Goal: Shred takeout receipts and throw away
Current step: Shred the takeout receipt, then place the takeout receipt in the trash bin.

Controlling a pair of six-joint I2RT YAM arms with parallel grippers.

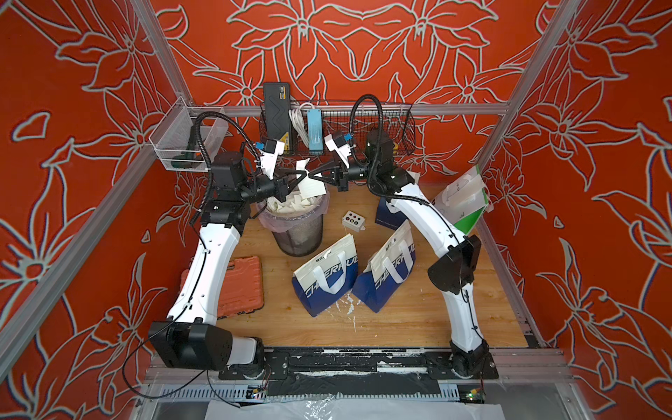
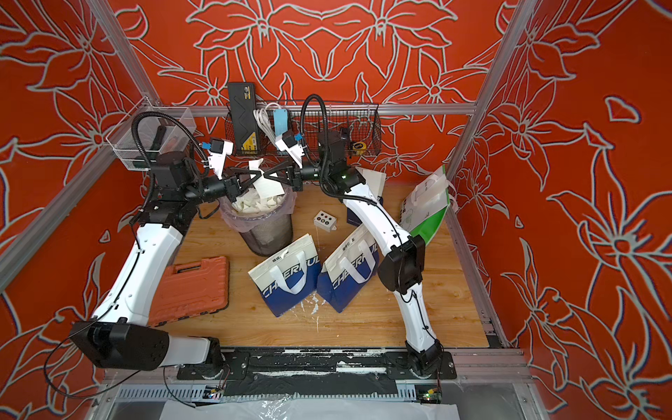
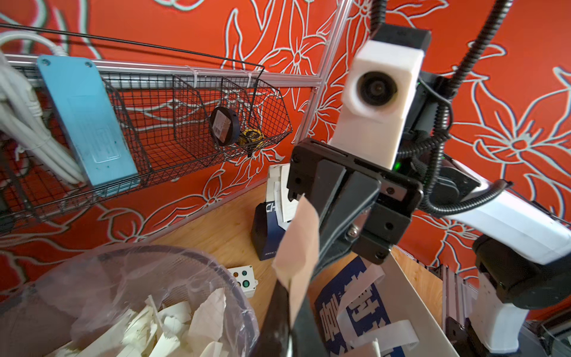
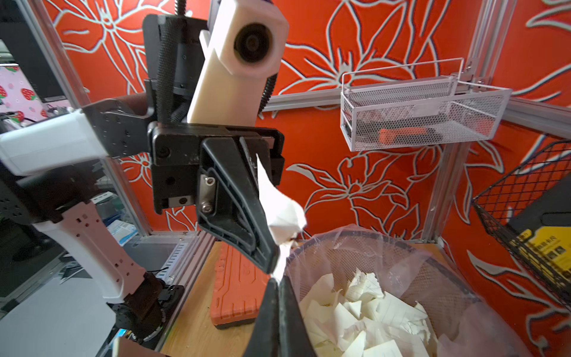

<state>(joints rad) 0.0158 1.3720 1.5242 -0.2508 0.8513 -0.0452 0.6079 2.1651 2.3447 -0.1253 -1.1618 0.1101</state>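
1. An orange tool case (image 1: 240,287) lies at the table's (image 1: 400,327) left edge, partly under the left arm and well apart from the work.
2. The left gripper (image 1: 304,175) reaches in over the bin, its claw clamped tight on a takeout receipt (image 1: 314,187).
3. The receipt is a thin white slip with faint grey printed lines. One end stands above the pinch and the longer part hangs toward the bin. In the right wrist view it looks crumpled where the fingers bite.
4. Directly beneath, toward the table's far edge and left of its middle, a mesh wastebasket (image 1: 298,236) with a clear liner holds a heap of torn paper pieces (image 1: 291,203). The slip appears to be held here so that the scraps drop straight in.
5. The right gripper (image 1: 313,177) meets its partner almost tip to tip, also closed on the same receipt. Grips this close probably serve to tear the paper between them.
6. A small grey button box (image 1: 352,220) sits just beside the basket. Two blue-and-white bags (image 1: 327,280) lean together mid-table.
7. Near the far edge, a dark-blue bag (image 3: 265,235) shows what look like further slips (image 3: 282,197), so the job seems unfinished.
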